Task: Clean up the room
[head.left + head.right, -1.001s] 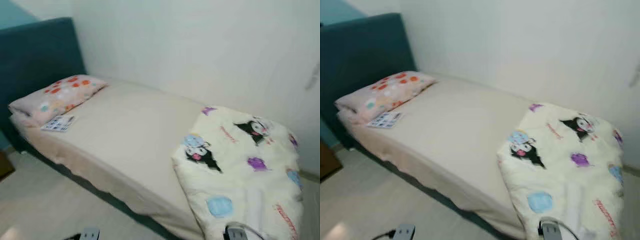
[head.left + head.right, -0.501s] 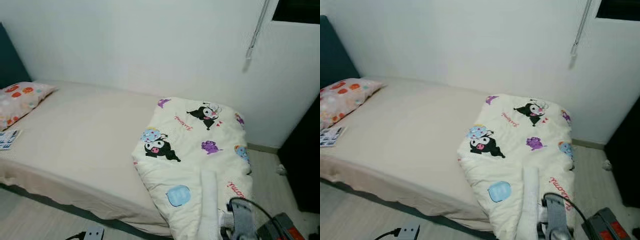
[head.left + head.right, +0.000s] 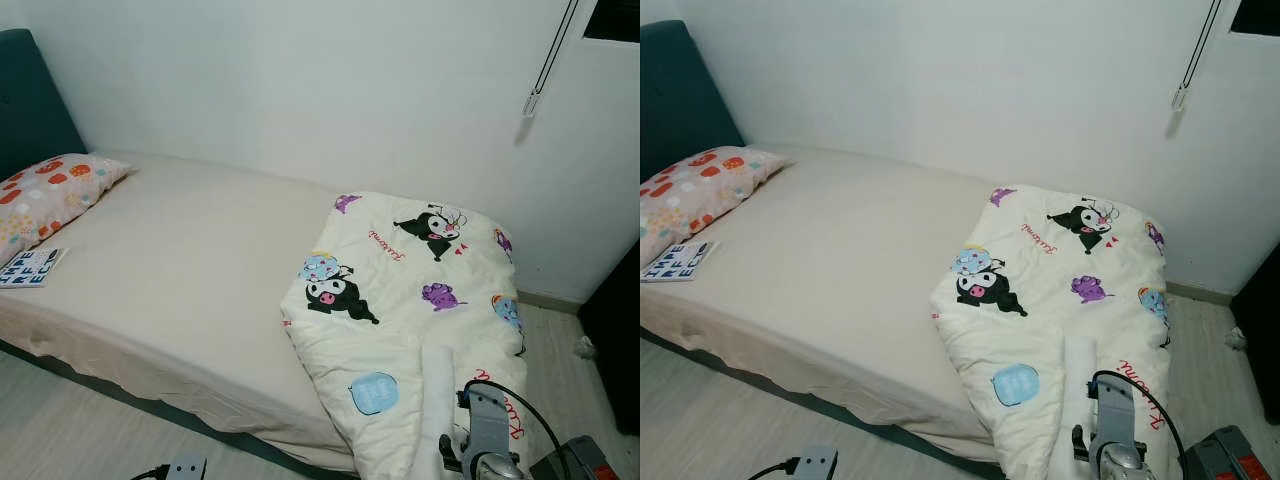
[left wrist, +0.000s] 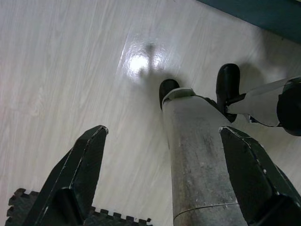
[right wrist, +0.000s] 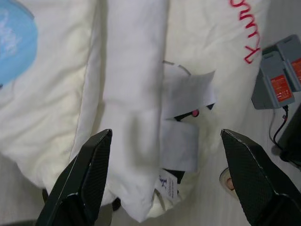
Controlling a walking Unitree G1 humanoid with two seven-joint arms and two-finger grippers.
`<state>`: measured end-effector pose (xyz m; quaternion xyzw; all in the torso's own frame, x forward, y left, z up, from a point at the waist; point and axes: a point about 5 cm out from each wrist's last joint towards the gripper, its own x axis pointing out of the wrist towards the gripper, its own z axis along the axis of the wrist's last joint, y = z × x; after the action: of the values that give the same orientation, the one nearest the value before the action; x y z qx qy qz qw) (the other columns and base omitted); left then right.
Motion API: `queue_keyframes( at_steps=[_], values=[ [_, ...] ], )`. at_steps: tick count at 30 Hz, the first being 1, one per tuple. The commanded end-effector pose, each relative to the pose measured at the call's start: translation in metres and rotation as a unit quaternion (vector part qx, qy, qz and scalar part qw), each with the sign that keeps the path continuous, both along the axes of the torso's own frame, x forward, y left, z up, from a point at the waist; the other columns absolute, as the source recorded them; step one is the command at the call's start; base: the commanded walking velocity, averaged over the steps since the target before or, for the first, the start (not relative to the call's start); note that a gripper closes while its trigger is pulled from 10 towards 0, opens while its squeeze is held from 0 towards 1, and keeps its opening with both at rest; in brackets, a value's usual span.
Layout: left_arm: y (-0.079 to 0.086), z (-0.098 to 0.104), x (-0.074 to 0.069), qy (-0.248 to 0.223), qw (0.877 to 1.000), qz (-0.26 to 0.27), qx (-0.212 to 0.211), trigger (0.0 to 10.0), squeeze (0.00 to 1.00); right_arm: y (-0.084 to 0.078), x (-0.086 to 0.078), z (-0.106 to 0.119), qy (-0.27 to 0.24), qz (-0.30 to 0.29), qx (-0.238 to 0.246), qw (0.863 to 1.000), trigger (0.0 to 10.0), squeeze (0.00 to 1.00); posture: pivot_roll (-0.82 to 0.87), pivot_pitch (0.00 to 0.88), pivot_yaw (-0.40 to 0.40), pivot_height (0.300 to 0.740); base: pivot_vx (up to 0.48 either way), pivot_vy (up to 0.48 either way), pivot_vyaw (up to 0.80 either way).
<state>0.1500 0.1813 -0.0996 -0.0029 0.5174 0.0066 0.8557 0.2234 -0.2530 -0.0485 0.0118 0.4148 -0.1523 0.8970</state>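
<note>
Over the cartoon-print comforter (image 3: 410, 300), the right gripper (image 5: 164, 188) is being held with fingers apart.
Beside the comforter, the left gripper (image 4: 164, 183) is being hung spread above the floor (image 4: 56, 70).

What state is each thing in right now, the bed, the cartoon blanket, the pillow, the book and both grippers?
Beige-sheeted bed: bare, unmade.
Cream cartoon-print blanket: heaped at the foot, hanging over the edge.
Pink polka-dot pillow: flat at the headboard.
White lettered book: closed, lying flat.
Left gripper: open, above floor.
Right gripper: open, above blanket.

Right arm (image 3: 487, 440) low at near right, right gripper (image 5: 164, 179) pointing down, fingers spread wide. Left gripper (image 4: 164, 183) hanging low too, fingers wide apart, aimed downward.
</note>
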Motion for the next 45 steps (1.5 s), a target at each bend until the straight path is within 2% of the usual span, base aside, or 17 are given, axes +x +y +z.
queue_keyframes(
  at_steps=[1, 5, 8, 12, 13, 16, 21, 24, 27, 30, 31, 33, 35, 39, 42, 43, 45],
  values=[
    [0.006, -0.001, -0.004, 0.007, 1.0, -0.003, 0.011, 10.0, 0.0, -0.005, 0.006, 0.005, -0.015, -0.017, 0.004, 1.0, 10.0, 0.0, -0.11, 0.0, 0.004, 0.687, 0.0, 0.0, 0.0],
    [0.007, 0.0, -0.003, 0.002, 1.0, -0.002, 0.018, 10.0, 0.0, -0.01, 0.012, 0.011, -0.033, -0.033, 0.01, 0.999, 10.0, 0.0, -0.12, 0.0, 0.006, 0.672, 0.0, 0.0, 0.0],
    [0.014, 0.004, 0.007, -0.018, 0.999, 0.035, 0.018, 10.0, 0.0, -0.019, 0.026, 0.026, -0.065, -0.041, 0.009, 0.997, 10.0, 0.0, -0.11, 0.0, 0.001, 0.647, 0.0, 0.0, 0.0],
    [0.017, 0.008, 0.013, -0.032, 0.998, 0.049, 0.018, 10.0, 0.0, -0.021, 0.032, 0.031, -0.081, -0.042, 0.016, 0.996, 10.0, 0.0, -0.11, 0.0, -0.003, 0.632, 0.0, 0.0, 0.0],
    [0.021, 0.014, 0.025, -0.058, 0.995, 0.076, 0.01, 10.0, 0.0, -0.023, 0.037, 0.036, -0.095, -0.042, 0.021, 0.994, 10.0, 0.0, -0.11, 0.0, -0.005, 0.622, 0.0, 0.0, 0.0],
    [0.025, 0.023, 0.042, -0.095, 0.99, 0.104, -0.002, 10.0, 0.0, -0.026, 0.042, 0.042, -0.111, -0.047, 0.026, 0.992, 10.0, 0.0, -0.11, 0.0, -0.004, 0.602, 0.0, 0.0, 0.0],
    [0.028, 0.03, 0.053, -0.12, 0.986, 0.113, -0.008, 10.0, 0.0, -0.029, 0.045, 0.047, -0.124, -0.052, 0.029, 0.99, 10.0, 0.0, -0.1, 0.0, 0.001, 0.582, 0.0, 0.0, 0.0],
    [0.038, 0.043, 0.07, -0.16, 0.98, 0.119, -0.005, 10.0, 0.0, -0.036, 0.055, 0.06, -0.161, -0.058, 0.034, 0.985, 10.0, 0.0, -0.1, 0.0, 0.015, 0.567, 0.0, 0.0, 0.0],
    [0.043, 0.046, 0.073, -0.169, 0.979, 0.115, 0.002, 10.0, 0.0, -0.041, 0.061, 0.069, -0.188, -0.06, 0.036, 0.98, 10.0, 0.0, -0.09, 0.0, 0.025, 0.557, 0.0, 0.0, 0.0],
    [0.047, 0.047, 0.073, -0.17, 0.979, 0.11, 0.008, 10.0, 0.0, -0.043, 0.064, 0.075, -0.205, -0.062, 0.038, 0.976, 10.0, 0.0, -0.09, 0.0, 0.038, 0.552, 0.0, 0.0, 0.0],
    [0.05, 0.046, 0.07, -0.168, 0.98, 0.105, 0.015, 10.0, 0.0, -0.045, 0.069, 0.082, -0.226, -0.061, 0.043, 0.971, 10.0, 0.0, -0.08, 0.0, 0.047, 0.547, 0.0, 0.0, 0.0],
    [0.058, 0.043, 0.061, -0.156, 0.983, 0.094, 0.03, 10.0, 0.0, -0.045, 0.078, 0.095, -0.276, -0.051, 0.068, 0.957, 10.0, 0.0, -0.06, 0.0, 0.07, 0.547, 0.0, 0.0, 0.0],
    [0.064, 0.039, 0.051, -0.145, 0.985, 0.089, 0.039, 10.0, 0.0, -0.04, 0.082, 0.099, -0.296, -0.032, 0.089, 0.951, 10.0, 0.0, -0.04, 0.0, 0.083, 0.547, 0.0, 0.0, 0.0],
    [0.074, 0.036, 0.038, -0.131, 0.987, 0.081, 0.056, 10.0, 0.0, -0.031, 0.083, 0.094, -0.288, -0.02, 0.115, 0.951, 10.0, 0.0, -0.02, 0.015, 0.095, 0.547, 0.0, 0.0, 0.0],
    [0.077, 0.035, 0.035, -0.129, 0.987, 0.08, 0.058, 10.0, 0.0, -0.03, 0.083, 0.093, -0.285, -0.021, 0.119, 0.951, 10.0, 0.0, -0.02, 0.015, 0.095, 0.547, 0.0, 0.0, 0.0],
    [0.087, 0.034, 0.024, -0.117, 0.988, 0.077, 0.069, 10.0, 0.0, -0.02, 0.08, 0.082, -0.269, -0.04, 0.159, 0.949, 10.0, 0.0, 0.03, 0.043, 0.11, 0.547, 0.0, 0.0, 0.0],
    [0.091, 0.033, 0.021, -0.113, 0.988, 0.076, 0.073, 10.0, 0.0, -0.017, 0.079, 0.079, -0.265, -0.046, 0.17, 0.948, 10.0, 0.0, 0.03, 0.043, 0.11, 0.547, 0.0, 0.0, 0.0]
  ],
)
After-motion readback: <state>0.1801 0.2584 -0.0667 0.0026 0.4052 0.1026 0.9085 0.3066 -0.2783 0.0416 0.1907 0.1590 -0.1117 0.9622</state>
